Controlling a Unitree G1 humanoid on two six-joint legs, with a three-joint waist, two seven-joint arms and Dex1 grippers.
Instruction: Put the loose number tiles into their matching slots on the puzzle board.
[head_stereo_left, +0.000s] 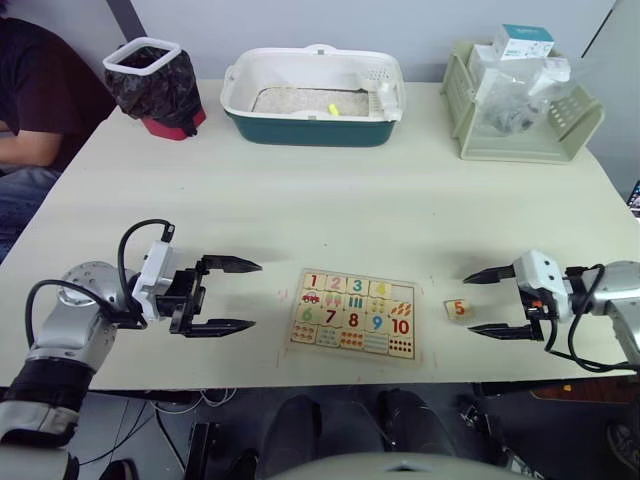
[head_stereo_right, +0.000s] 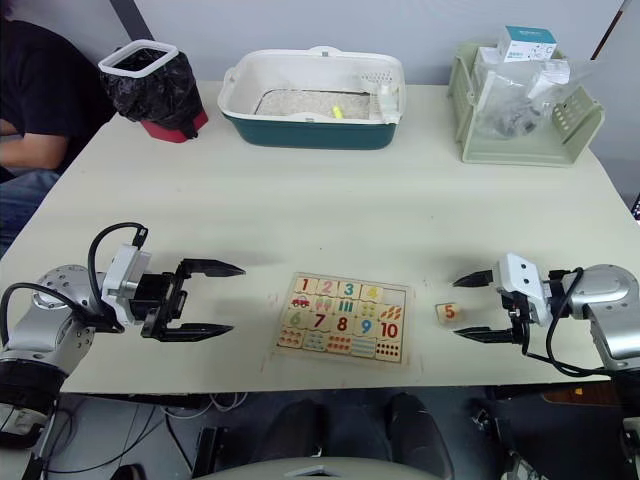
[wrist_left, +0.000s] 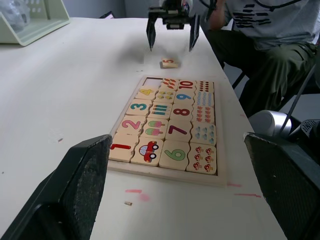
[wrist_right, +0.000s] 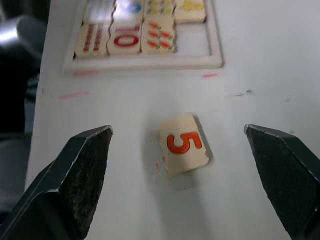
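Both jaws stand wide apart and hold nothing; the right gripper (head_stereo_left: 492, 302) is low over the table with the 5 tile (head_stereo_left: 457, 308) lying flat just ahead of its fingertips, on the line between them. The tile sits between that gripper and the puzzle board (head_stereo_left: 352, 314), whose one bare slot (wrist_left: 153, 81) is the near corner beside the 4. The left gripper (head_stereo_left: 232, 296) waits across the board, farther off, with nothing standing between tile and slot.

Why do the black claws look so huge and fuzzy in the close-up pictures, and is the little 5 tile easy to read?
In the right wrist view the black fingers sit nearest the lens, so they loom soft-edged, while the small pale-wood tile printed with an orange 5 is legible, casting a faint shadow. In the left wrist view the pale-wood puzzle board reads clearly.
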